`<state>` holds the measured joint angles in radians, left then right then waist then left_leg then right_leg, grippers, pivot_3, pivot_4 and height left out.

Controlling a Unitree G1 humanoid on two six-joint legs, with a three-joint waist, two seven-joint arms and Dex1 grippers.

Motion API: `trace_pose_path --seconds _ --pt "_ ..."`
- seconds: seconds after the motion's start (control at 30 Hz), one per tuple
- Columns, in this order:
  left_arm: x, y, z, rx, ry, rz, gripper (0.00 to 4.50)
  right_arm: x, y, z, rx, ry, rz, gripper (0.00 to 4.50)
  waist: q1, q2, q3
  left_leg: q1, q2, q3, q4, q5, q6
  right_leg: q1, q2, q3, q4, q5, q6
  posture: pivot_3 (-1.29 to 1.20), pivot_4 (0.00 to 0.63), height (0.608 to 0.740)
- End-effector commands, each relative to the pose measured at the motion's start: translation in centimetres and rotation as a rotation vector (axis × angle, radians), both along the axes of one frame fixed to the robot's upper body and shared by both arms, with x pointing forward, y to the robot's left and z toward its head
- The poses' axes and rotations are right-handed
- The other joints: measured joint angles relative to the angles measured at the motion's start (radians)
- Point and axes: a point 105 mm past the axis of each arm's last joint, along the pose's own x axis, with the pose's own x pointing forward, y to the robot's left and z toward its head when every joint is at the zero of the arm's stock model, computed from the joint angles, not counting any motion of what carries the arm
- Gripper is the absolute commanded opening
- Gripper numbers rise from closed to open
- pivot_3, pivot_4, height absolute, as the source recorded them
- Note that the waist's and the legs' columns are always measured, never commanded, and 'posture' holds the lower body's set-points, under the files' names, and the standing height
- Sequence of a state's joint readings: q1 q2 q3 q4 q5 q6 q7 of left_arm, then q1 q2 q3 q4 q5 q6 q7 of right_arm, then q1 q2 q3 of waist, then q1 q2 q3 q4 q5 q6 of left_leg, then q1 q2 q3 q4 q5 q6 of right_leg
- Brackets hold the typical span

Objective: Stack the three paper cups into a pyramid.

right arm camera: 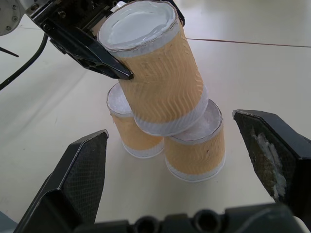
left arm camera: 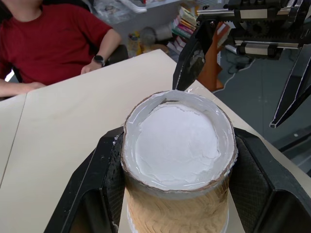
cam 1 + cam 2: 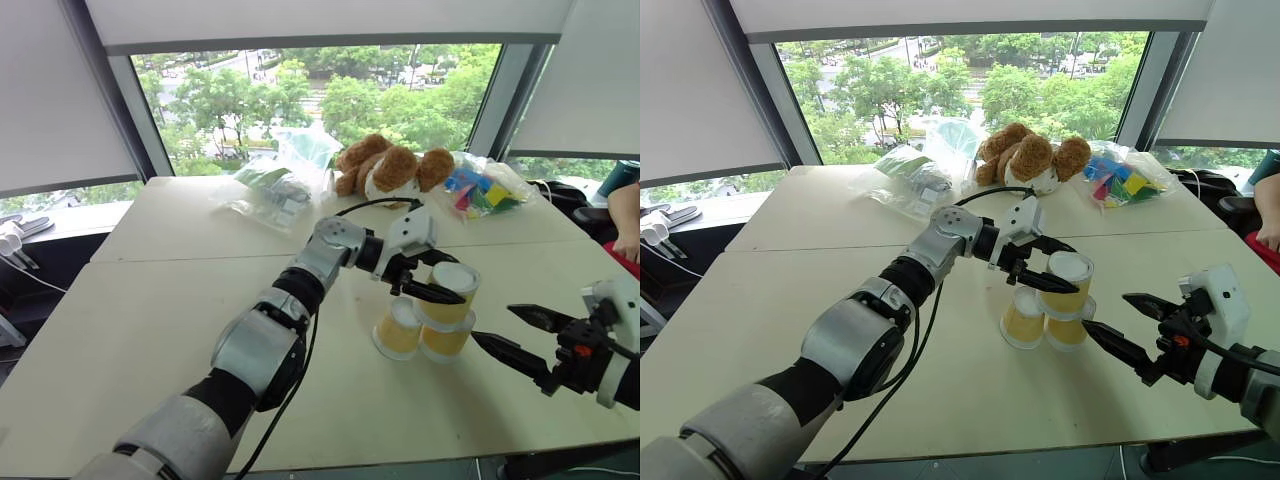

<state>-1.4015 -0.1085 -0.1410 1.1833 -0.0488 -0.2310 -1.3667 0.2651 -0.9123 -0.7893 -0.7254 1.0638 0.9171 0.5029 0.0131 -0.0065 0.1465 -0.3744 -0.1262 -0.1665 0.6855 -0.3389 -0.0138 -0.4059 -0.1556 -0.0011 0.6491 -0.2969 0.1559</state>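
1. The top paper cup [image 1: 155, 73] is sitting upside down and tilted between the fingers of the left gripper [image 3: 432, 283], which is pinching it by its sides; its lower edge is resting on the two cups beneath it.
2. The two lower paper cups [image 1: 194, 150] are standing upside down just beside each other on the beige table [image 3: 150, 330], one directly under the left gripper and the other, the lower left cup [image 3: 398, 330], on the side nearer the left arm.
3. The left arm [image 3: 290, 310] is reaching forward and across toward the right, its wrist bending so that the gripper is pointing sideways and slightly downward.
4. The right gripper [image 3: 520, 335] is hovering just beyond the stack on the side facing the left gripper's tips, its two black fingers spread wide, holding nothing and pointing at the cups.
5. No writing is readable on the cups; their yellow-orange sides are showing only a wavy embossed pattern.
6. Farther behind the left gripper, a brown teddy bear [image 3: 390, 168], a clear bag of coloured blocks [image 3: 480, 190] and a clear plastic bag [image 3: 280, 190] are lying by the window.
7. A person in a red shirt [image 2: 53, 39] is sitting at the table's edge beyond the right gripper.
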Motion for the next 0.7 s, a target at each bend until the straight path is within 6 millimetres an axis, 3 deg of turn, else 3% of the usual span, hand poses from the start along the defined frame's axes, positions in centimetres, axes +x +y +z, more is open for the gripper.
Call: trace_pose_path --seconds 0.03,0.37,0.43,0.53,0.7 --pt "0.09 -0.02 0.86 -0.012 -0.032 0.003 2.29 -0.04 0.43 0.62 -0.008 -0.043 0.013 4.5 0.0 0.0 0.0 0.0 0.0 0.0 0.0 0.0 0.0 0.0 0.0 0.0 0.0 0.0 0.0 0.0 0.15 0.74" --pt "0.3 0.19 0.17 0.017 -0.04 0.015 2.29 0.2 0.41 0.51 -0.007 -0.051 0.007 4.5 0.0 0.0 0.0 0.0 0.0 0.0 0.0 0.0 0.0 0.0 0.0 0.0 0.0 0.0 0.0 0.0 0.15 0.74" --pt "0.31 0.3 0.03 0.024 -0.046 0.012 3.33 0.22 0.37 0.5 -0.009 -0.053 0.004 4.5 0.0 0.0 0.0 0.0 0.0 0.0 0.0 0.0 0.0 0.0 0.0 0.0 0.0 0.0 0.0 0.0 0.15 0.74" --pt "0.32 0.32 0.04 0.02 -0.034 0.012 4.43 0.23 0.36 0.48 -0.01 -0.055 0.001 4.5 -0.001 0.0 0.0 0.0 0.0 0.0 0.0 0.0 0.0 0.0 0.0 0.0 0.0 0.0 0.0 0.0 0.15 0.74" --pt "0.4 0.38 0.5 0.0 -0.012 0.017 4.43 0.27 0.37 0.51 -0.007 -0.057 0.002 4.5 0.0 0.0 0.0 0.0 0.0 0.0 0.0 0.0 0.0 0.0 0.0 0.0 0.0 0.0 0.0 0.0 0.15 0.74"
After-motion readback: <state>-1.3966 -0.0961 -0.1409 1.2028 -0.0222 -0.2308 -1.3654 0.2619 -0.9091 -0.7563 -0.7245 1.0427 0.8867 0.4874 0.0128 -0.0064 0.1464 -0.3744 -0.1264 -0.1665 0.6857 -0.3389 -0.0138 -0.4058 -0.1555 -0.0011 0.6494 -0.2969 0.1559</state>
